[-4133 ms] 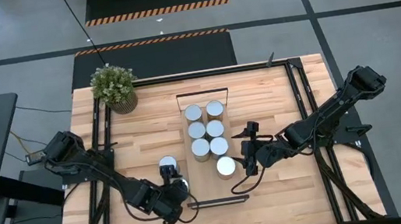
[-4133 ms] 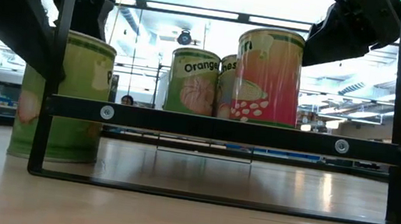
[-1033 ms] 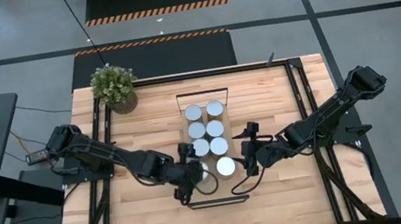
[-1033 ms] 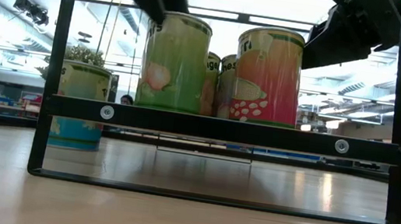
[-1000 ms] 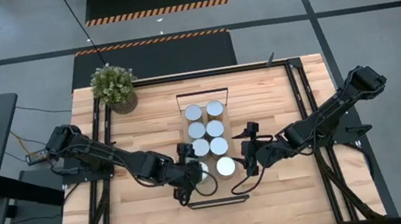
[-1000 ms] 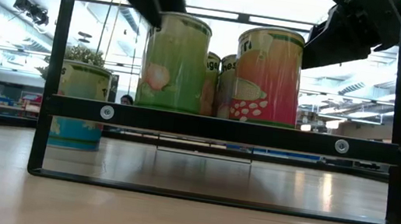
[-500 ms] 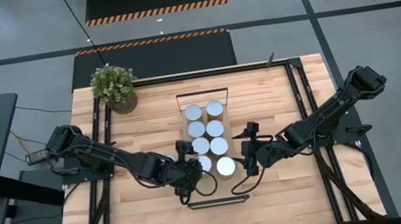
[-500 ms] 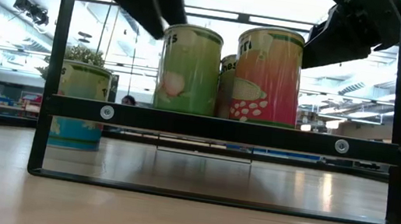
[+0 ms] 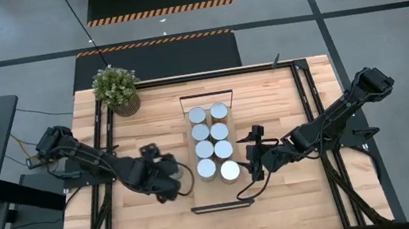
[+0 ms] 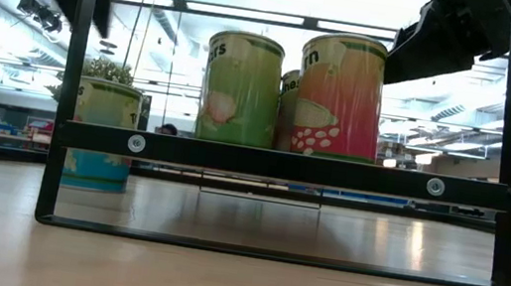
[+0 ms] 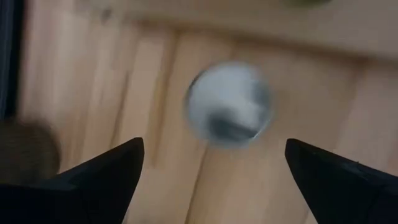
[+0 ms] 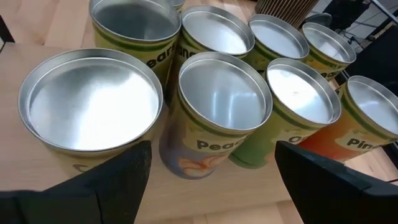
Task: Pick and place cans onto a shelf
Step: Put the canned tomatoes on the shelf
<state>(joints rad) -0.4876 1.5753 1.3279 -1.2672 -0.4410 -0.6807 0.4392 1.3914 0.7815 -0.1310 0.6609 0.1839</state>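
Several cans stand upright in two rows on the shelf [image 9: 220, 194], the nearest pair being a green can [image 9: 207, 169] and a pink one [image 9: 230, 170]. In the low view these two show as green [image 10: 240, 88] and pink [image 10: 340, 97] above the shelf's black end bar [image 10: 282, 165]. My left gripper [image 9: 178, 184] hangs open left of the shelf, pointing steeply down. In the left wrist view a blurred silver can top [image 11: 229, 104] lies beyond its fingers [image 11: 211, 180]. My right gripper [image 9: 253, 160] waits open just right of the pink can, with the cans ahead of it [image 12: 221, 180].
A potted plant [image 9: 116, 88] stands at the table's far left corner. Black metal frame rails [image 9: 309, 108] run along the table's left and right sides. Bare wood lies between the shelf and the right rail and along the near edge.
My left gripper has drawn away from the green can toward the table's left edge and has rolled about its own axis. The green can first shifted slightly toward the far side. It now stands alone and upright on the shelf beside the pink can.
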